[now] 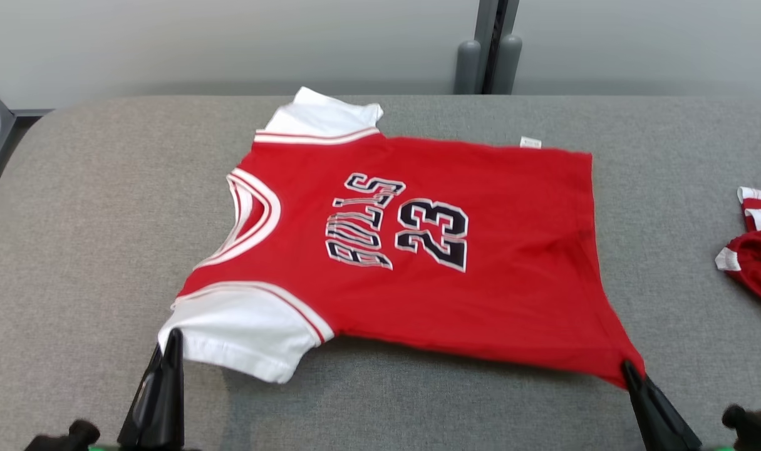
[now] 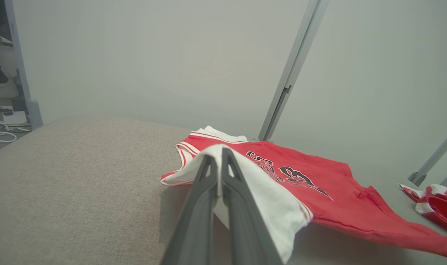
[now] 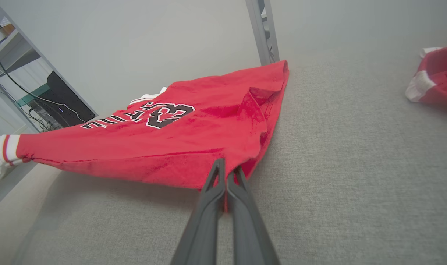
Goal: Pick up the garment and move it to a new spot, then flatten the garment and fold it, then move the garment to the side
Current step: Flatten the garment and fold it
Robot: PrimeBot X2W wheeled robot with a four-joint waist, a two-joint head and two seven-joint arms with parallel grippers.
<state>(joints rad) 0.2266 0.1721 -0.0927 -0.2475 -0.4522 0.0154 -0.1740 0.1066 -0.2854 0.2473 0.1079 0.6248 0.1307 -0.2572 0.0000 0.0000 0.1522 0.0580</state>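
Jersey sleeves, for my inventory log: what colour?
White sleeves with red-striped trim; clearest in the head view.

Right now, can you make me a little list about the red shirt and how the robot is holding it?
garment: red jersey with number 23, spread on the grey table
left end effector: shut on the jersey's near white sleeve
right end effector: shut on the jersey's near hem corner
near edge: lifted off the table
far right: another red and white cloth

Matt red knit cloth garment (image 1: pixel 493 250) on rough grey woven table (image 1: pixel 92 250).
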